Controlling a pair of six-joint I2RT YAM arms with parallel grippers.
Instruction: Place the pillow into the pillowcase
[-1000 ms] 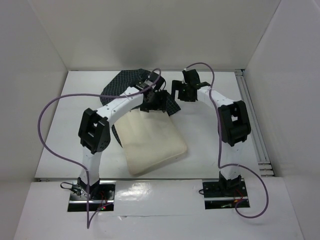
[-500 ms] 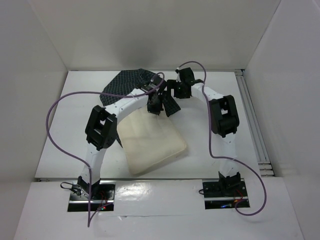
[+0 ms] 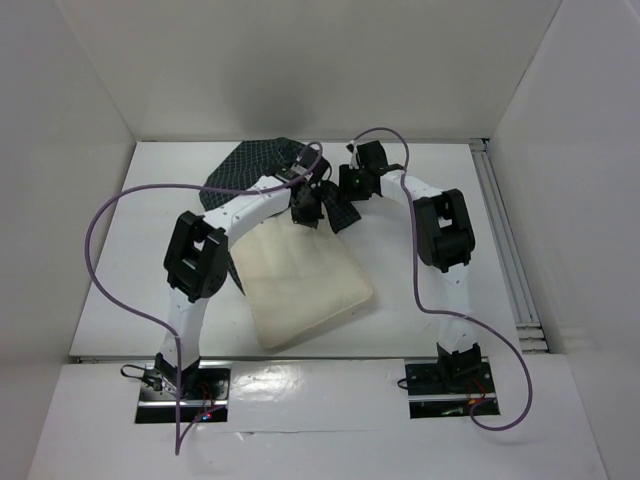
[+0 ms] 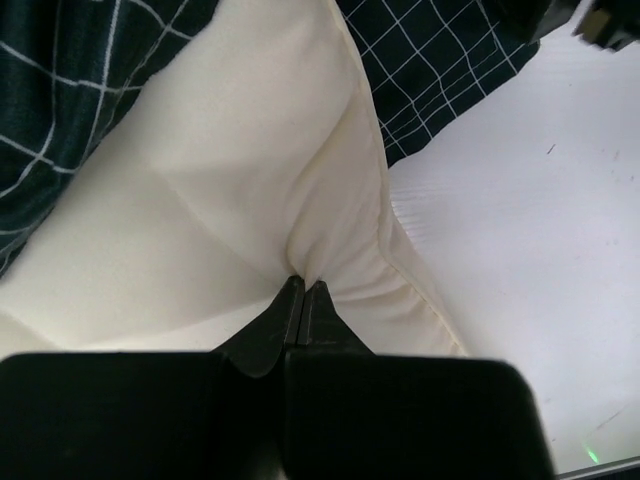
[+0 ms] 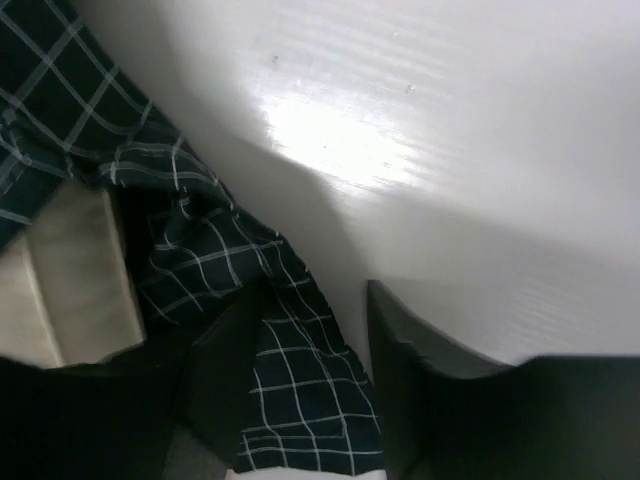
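The cream pillow [image 3: 300,285] lies mid-table, its far end tucked under the dark checked pillowcase [image 3: 255,165]. My left gripper [image 3: 308,208] is at that far end. In the left wrist view it [image 4: 303,287] is shut on a pinched fold of the pillow [image 4: 230,200], with pillowcase [image 4: 440,60] cloth on both sides. My right gripper [image 3: 350,185] hangs over the pillowcase's right flap [image 3: 342,212]. In the right wrist view its jaws [image 5: 310,300] stand apart, with the pillowcase edge [image 5: 300,400] lying between them. A bit of pillow [image 5: 70,270] shows at the left.
White walls enclose the table on three sides. A metal rail [image 3: 505,250] runs along the right edge. Purple cables [image 3: 110,250] loop from both arms over the table. Bare white tabletop [image 5: 450,130] lies to the right of the flap.
My left gripper has closed onto the pillow's far end. My right arm has moved left toward the pillowcase flap, and its jaws have narrowed.
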